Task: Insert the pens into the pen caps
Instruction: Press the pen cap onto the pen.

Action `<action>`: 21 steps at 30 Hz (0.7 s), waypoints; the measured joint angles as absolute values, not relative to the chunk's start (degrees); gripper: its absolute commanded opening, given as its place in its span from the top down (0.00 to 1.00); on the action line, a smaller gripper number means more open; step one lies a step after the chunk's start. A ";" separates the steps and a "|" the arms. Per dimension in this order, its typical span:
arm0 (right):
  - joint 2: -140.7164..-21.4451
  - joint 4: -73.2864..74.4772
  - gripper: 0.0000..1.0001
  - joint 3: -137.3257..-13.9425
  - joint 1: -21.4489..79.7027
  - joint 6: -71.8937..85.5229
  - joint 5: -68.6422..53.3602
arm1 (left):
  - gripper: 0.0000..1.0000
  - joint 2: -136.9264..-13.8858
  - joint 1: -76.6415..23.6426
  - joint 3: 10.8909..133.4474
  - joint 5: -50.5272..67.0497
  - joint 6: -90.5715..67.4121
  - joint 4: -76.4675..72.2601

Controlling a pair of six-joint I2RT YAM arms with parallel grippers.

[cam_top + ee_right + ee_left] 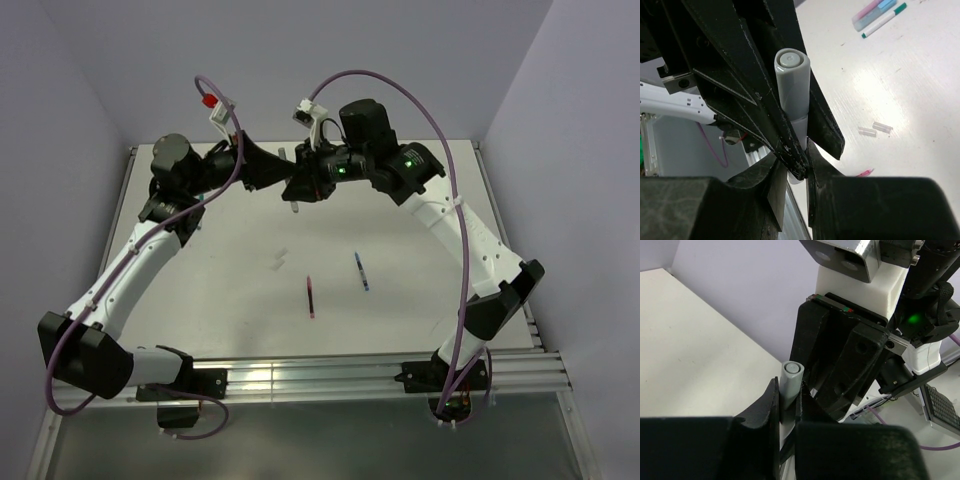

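Bright, even light; glare whitens the table.

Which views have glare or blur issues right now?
Right wrist: glare whitens the table; grey cap and white pen sharp, black foreground at the bottom blurred. Left wrist: even light, cap sharp, near black foreground soft. Top external: soft even light, red pen small but clear.

**Op:** I log both arms as white link shells with black joint housings: left arm, right arm.
**Remote:** Cabling?
**Op:** I see a purple cable looped along each. Red plug on the left one, green LED lit on the right wrist.
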State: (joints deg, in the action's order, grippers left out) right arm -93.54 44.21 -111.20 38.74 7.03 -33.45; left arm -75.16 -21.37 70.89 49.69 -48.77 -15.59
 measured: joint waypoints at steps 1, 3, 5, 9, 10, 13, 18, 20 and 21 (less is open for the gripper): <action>-93.54 44.12 0.73 -111.20 38.74 7.25 -33.45 | 1.00 -75.16 -21.32 70.85 49.74 -48.77 -15.64; -93.54 44.10 0.68 -111.20 38.74 7.53 -33.54 | 1.00 -75.16 -21.28 70.76 49.76 -48.95 -15.64; -93.54 43.03 0.68 -111.20 38.74 7.46 -33.47 | 1.00 -75.16 -21.15 70.46 50.11 -49.50 -15.55; -93.54 42.02 0.67 -111.11 38.72 7.46 -33.71 | 1.00 -75.16 -20.43 70.39 50.65 -51.18 -16.05; -93.51 41.67 0.67 -111.00 38.70 7.46 -33.93 | 1.00 -75.16 -20.21 70.39 50.81 -51.68 -16.19; -93.43 40.14 0.67 -110.45 38.59 7.51 -34.68 | 1.00 -75.16 -19.42 70.39 51.44 -52.90 -16.75; -93.21 38.11 0.80 -109.51 38.06 7.88 -37.08 | 1.00 -75.33 -18.76 70.39 52.47 -54.81 -18.15; -93.12 37.93 0.95 -109.43 37.65 8.54 -38.06 | 1.00 -75.35 -18.72 70.39 52.71 -54.78 -19.07; -93.12 37.69 1.00 -109.40 37.43 8.80 -38.74 | 0.94 -75.35 -18.72 70.39 52.75 -54.94 -19.64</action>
